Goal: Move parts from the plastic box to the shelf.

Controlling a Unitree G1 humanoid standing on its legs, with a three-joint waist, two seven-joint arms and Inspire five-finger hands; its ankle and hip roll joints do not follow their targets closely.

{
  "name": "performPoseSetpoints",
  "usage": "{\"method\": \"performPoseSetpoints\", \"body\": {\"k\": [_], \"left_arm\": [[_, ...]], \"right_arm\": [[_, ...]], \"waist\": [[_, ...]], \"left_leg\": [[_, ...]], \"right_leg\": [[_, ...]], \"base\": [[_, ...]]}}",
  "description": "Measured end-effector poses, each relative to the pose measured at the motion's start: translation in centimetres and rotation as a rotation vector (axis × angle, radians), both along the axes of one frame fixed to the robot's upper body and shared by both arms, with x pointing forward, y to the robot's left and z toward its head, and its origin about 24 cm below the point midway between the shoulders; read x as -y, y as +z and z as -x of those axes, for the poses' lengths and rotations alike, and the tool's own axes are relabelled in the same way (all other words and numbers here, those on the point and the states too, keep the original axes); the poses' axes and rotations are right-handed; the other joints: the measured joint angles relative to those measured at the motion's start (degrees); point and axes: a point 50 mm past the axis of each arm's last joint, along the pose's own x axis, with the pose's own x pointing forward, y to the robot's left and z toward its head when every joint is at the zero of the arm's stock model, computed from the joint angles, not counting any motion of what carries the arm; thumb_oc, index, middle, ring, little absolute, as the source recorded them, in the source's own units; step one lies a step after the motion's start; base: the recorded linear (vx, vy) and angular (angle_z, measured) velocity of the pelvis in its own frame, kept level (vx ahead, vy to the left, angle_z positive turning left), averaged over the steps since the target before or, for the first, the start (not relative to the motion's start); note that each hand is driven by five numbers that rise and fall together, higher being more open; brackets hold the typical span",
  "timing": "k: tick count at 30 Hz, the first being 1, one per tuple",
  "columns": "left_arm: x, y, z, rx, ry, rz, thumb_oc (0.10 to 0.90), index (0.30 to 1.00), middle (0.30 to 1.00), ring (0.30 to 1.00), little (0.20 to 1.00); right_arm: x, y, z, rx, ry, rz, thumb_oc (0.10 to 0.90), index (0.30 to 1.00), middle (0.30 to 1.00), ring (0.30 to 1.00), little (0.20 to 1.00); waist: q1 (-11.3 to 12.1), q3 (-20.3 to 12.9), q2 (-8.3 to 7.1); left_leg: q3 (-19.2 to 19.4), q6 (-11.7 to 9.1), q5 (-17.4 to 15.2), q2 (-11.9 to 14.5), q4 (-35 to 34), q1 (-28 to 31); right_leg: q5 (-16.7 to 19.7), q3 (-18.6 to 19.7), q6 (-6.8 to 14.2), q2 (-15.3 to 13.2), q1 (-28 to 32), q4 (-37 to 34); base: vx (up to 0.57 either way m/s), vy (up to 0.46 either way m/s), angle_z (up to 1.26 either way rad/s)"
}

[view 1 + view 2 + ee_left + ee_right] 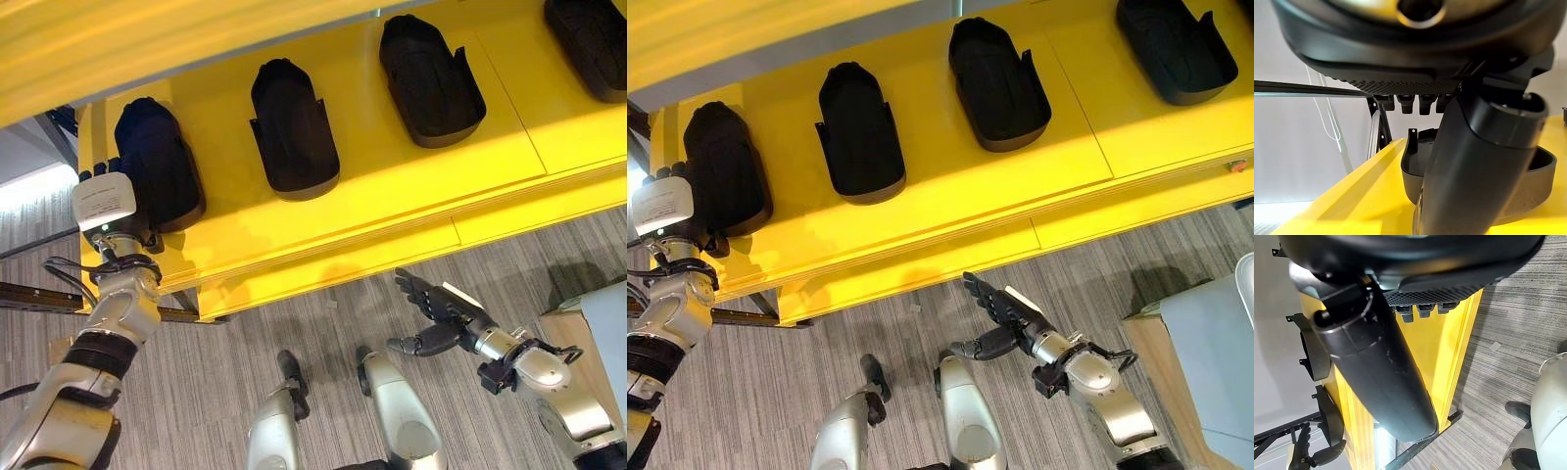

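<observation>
Several black moulded parts lie in a row on the yellow shelf [392, 186]. My left hand [103, 201] is up at the shelf's left end, against the leftmost part [162, 162]. Its fingers [1405, 102] reach straight along the part's outer side. The thumb [1474, 161] lies in front of the part [1535, 178], which rests on the shelf. My right hand [441, 308] hangs open below the shelf's front edge, above the floor, with nothing in it. Its fingers point toward the shelf's edge.
Other parts [292, 127] [429, 78] [593, 39] take up the shelf to the right, with bare yellow gaps between them. A pale grey-blue box [1215, 343] stands at the right edge. A dark metal frame [29, 294] runs under the shelf's left end.
</observation>
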Motion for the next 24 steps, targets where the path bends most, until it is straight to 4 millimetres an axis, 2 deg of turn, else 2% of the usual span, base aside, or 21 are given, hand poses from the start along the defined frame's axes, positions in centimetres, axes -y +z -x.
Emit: {"method": "performPoseSetpoints", "body": {"k": [16, 24], "left_arm": [[0.1, 1.4, -0.5, 0.033, 0.030, 0.000, 0.900, 1.000, 1.000, 1.000, 1.000], [-0.3, 1.3, -0.3, 0.011, 0.077, 0.009, 0.900, 1.000, 1.000, 1.000, 1.000]], "right_arm": [[0.0, 0.0, 0.0, -0.009, -0.002, -0.005, 0.900, 1.000, 1.000, 1.000, 1.000], [0.0, 0.1, -0.1, -0.005, -0.005, -0.003, 0.900, 1.000, 1.000, 1.000, 1.000]], "waist": [[0.0, 0.0, -0.05], [0.0, 0.1, -0.11]], "left_leg": [[0.0, 0.0, 0.0, 0.0, 0.0, 0.0], [0.1, -0.1, -0.1, 0.1, 0.0, 0.0]], "right_leg": [[0.0, 0.0, 0.0, 0.0, 0.0, -0.1], [0.0, 0.1, 0.0, 0.1, 0.0, -0.2]], "base": [[0.00, 0.000, 0.00], [0.00, 0.000, 0.00]]}}
